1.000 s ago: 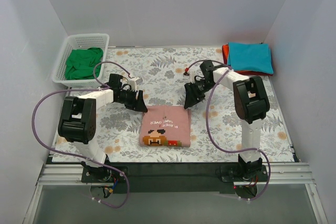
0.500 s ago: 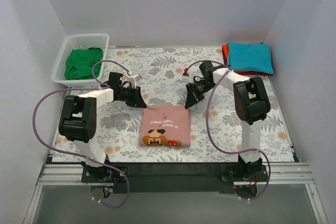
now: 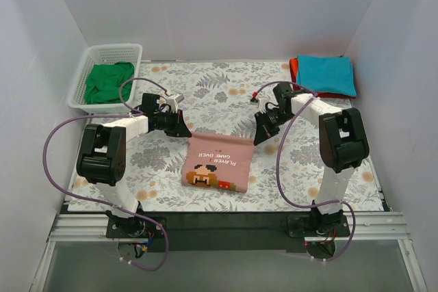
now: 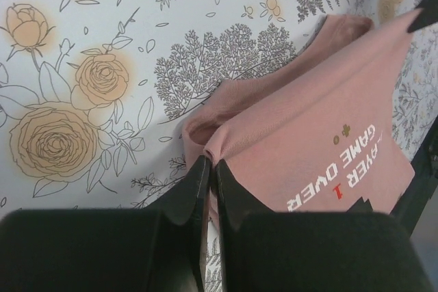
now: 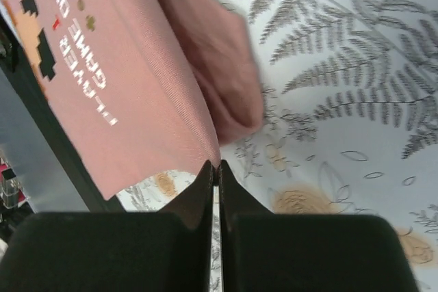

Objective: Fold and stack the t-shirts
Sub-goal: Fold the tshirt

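The left gripper [image 3: 183, 130] and the right gripper [image 3: 260, 135], each clamped shut on a far corner of the dusty-pink t-shirt [image 3: 215, 162], have moved apart. The far hem is now raised and taut. The shirt sits mid-counter, nearer the near edge. A further fold or a carry likely follows.

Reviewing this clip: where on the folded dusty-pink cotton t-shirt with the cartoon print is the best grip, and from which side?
At its two far corners, one per gripper, each from its own outer side. The dusty-pink t-shirt is a limp folded rectangle, so paired corner pinches should keep it spread; the left gripper and right gripper are shut on those corners.
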Robot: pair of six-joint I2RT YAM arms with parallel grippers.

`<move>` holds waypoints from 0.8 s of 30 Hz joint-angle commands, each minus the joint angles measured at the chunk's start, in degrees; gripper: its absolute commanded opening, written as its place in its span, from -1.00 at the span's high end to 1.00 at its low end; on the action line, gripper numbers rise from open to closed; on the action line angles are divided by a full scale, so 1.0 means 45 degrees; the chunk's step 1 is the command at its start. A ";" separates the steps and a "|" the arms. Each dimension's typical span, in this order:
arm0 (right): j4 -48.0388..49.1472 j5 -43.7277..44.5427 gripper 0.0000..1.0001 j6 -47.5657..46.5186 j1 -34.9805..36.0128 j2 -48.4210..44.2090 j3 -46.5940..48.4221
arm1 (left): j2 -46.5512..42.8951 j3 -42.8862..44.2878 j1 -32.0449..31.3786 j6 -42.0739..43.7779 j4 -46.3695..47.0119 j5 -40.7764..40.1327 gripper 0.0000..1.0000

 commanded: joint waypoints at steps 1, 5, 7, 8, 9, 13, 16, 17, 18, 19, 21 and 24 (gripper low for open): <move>0.0669 0.0897 0.97 -0.0033 -0.0456 0.0607 0.0015 | 0.0275 0.0334 0.0183 -0.0002 0.0447 -0.0411 1.00; 0.1354 0.1033 0.97 0.0573 -0.0436 0.1621 0.1125 | 0.0647 0.0607 0.0183 -0.0158 0.0759 -0.0508 1.00; 0.1452 0.1112 0.97 0.0768 -0.0456 0.2247 0.2063 | 0.1016 0.0899 0.0183 -0.0236 0.0935 -0.0684 1.00; 0.1453 0.1267 0.97 0.0808 -0.0436 0.2558 0.2317 | 0.1135 0.1075 0.0183 -0.0275 0.0974 -0.0801 1.00; 0.1472 0.1327 0.97 0.0847 -0.0436 0.2658 0.2803 | 0.1252 0.1367 0.0183 -0.0294 0.0975 -0.0860 1.00; 0.1472 0.1522 0.97 0.0964 -0.0436 0.2932 0.3665 | 0.1780 0.2070 0.0203 -0.0334 0.1014 -0.1036 1.00; 0.1355 0.1600 0.71 0.1082 -0.0436 0.2738 0.3902 | 0.1664 0.2326 0.0339 -0.0567 0.0762 -0.0902 0.86; 0.1355 0.1678 0.29 0.1101 -0.0494 0.2543 0.3883 | 0.1296 0.2307 0.0533 -0.0742 0.0663 -0.0648 0.71; 0.1374 0.1679 0.15 0.1120 -0.0514 0.2116 0.3825 | 0.1021 0.2211 0.0670 -0.0821 0.0585 -0.0356 0.51; 0.1336 0.1698 -0.02 0.1140 -0.0553 0.1899 0.3824 | 0.0671 0.2074 0.0787 -0.0919 0.0507 0.0073 0.41; 0.1200 0.1620 -0.14 0.1256 -0.0612 0.1138 0.3727 | -0.0381 0.1489 0.0964 -0.1017 0.0273 0.0272 0.18; 0.0927 0.0958 -0.20 0.1452 -0.0592 0.0277 0.2986 | -0.1379 0.0651 0.0964 -0.1017 -0.0644 0.0681 0.07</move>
